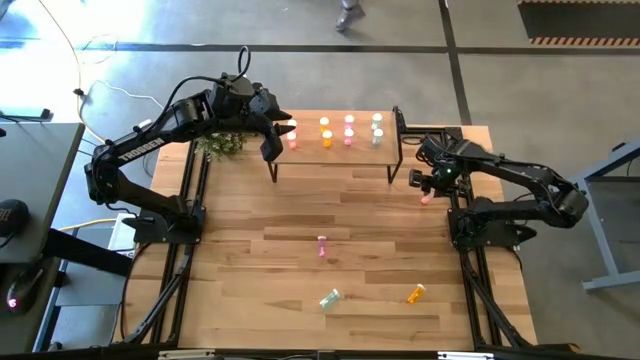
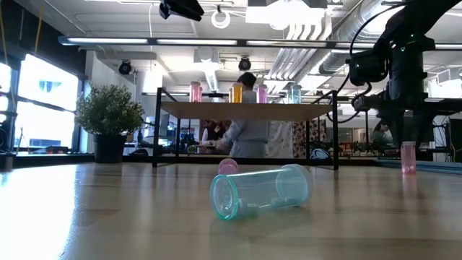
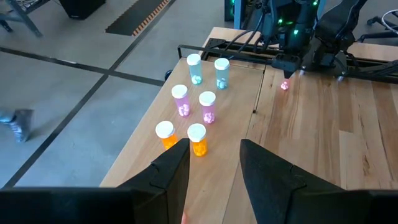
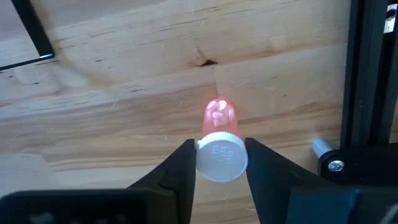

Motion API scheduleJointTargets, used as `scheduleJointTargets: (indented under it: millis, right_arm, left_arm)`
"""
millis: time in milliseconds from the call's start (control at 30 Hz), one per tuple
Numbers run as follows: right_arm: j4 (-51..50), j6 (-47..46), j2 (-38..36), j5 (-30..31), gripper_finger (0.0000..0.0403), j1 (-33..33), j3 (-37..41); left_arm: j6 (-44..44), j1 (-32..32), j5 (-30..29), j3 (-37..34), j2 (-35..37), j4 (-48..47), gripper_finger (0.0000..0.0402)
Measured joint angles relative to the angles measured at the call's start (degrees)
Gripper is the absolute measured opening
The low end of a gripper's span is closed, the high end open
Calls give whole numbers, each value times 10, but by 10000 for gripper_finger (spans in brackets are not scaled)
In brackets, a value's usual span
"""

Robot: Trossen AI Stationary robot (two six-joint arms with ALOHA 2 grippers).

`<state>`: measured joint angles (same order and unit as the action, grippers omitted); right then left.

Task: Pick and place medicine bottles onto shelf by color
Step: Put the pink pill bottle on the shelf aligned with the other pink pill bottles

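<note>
Pale-red bottle (image 4: 219,134) stands on the table off the shelf's (image 1: 335,155) four-o'clock corner, the right gripper (image 4: 217,163) pinching its cap; I'd lift straight up, while the left gripper (image 3: 214,165) hovers parted over the shelf.

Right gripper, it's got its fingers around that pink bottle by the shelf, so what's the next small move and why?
Probably lift it straight up. The right gripper has its fingers against the cap of the pink bottle, which stands on the table beside the shelf. The shelf top sits higher, so the bottle likely needs height first.
</note>
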<state>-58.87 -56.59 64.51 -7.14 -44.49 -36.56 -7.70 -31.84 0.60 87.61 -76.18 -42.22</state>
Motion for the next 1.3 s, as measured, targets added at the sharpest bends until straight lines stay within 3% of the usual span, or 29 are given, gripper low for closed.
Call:
scheduleJointTargets:
  millis: [367, 767, 1000, 1300]
  right_arm:
    - [-19, 11, 0, -36, 106, 23, -15]
    - [-68, -79, -2, -96, 101, 202, -103]
    - [-64, -96, -2, -90, 100, 287, -185]
    - [-52, -52, -2, -18, 99, 355, -306]
  left_arm:
    - [-9, 0, 15, 0, 0, 0, 151]
    - [30, 0, 32, 0, 0, -33, 251]
    - [43, 23, 115, 0, 0, -62, 248]
    - [127, 124, 108, -2, -8, -40, 245]
